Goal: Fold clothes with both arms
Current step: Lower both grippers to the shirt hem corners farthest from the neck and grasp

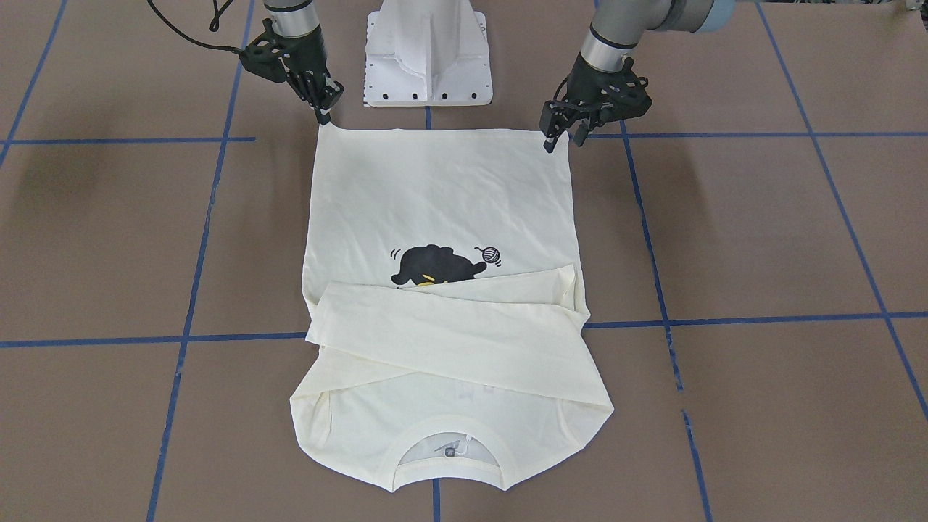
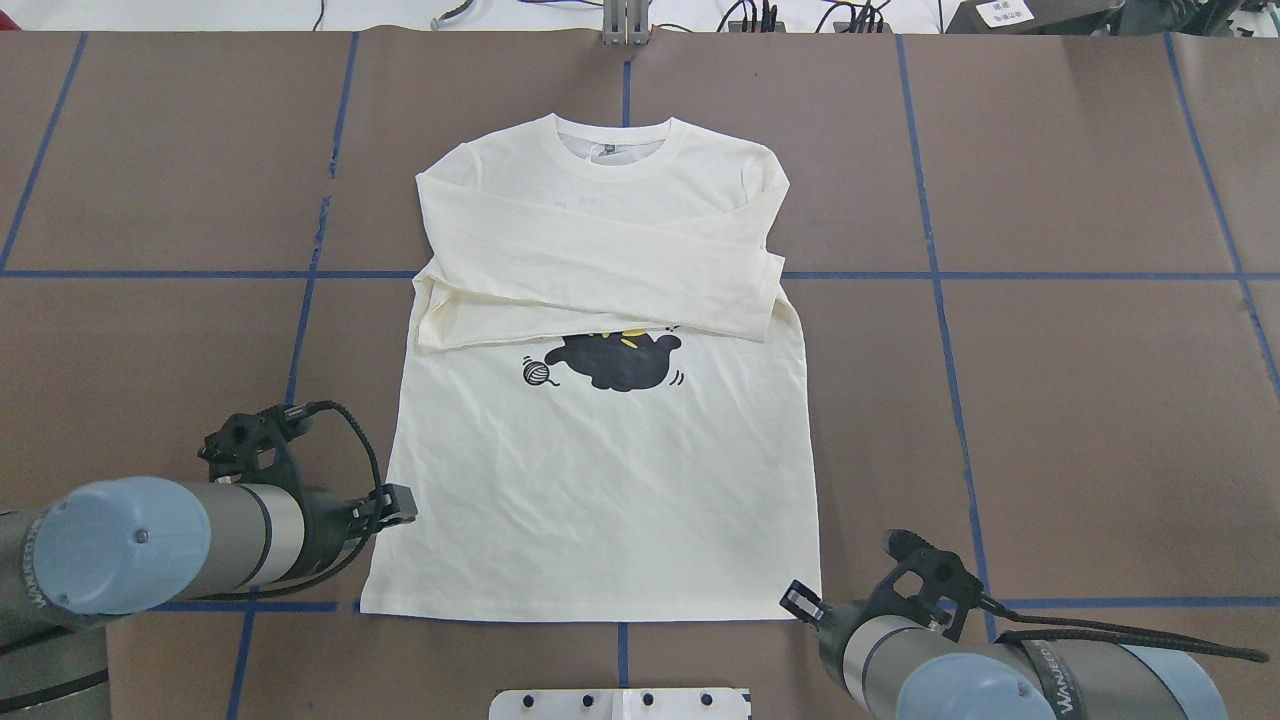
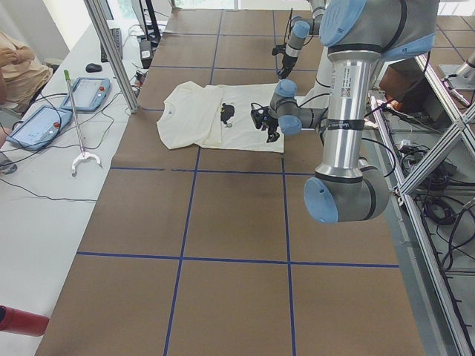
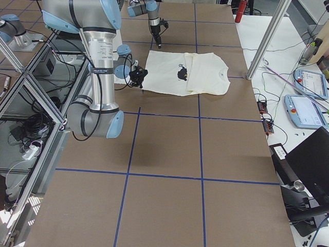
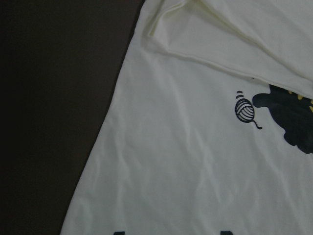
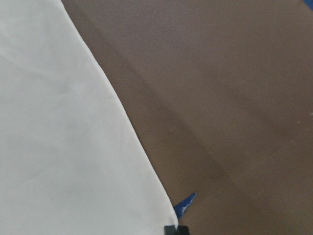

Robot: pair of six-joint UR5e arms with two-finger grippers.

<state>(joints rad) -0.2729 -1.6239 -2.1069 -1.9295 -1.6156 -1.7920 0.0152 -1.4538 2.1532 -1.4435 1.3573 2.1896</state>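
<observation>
Sleeves (image 2: 600, 265) folded across T-shirt (image 2: 600, 500)

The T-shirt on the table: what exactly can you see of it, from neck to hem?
The T-shirt is cream, of soft-looking knit and lightly creased. It lies flat, print side up, on the brown table. Both long sleeves are folded across the chest, overlapping, and hide the top of the black cat print; a yarn ball is printed beside it. The ribbed round neck points away from the robot and the hem lies nearest it. The right gripper is at one hem corner and the left gripper, open, near the other.
</observation>
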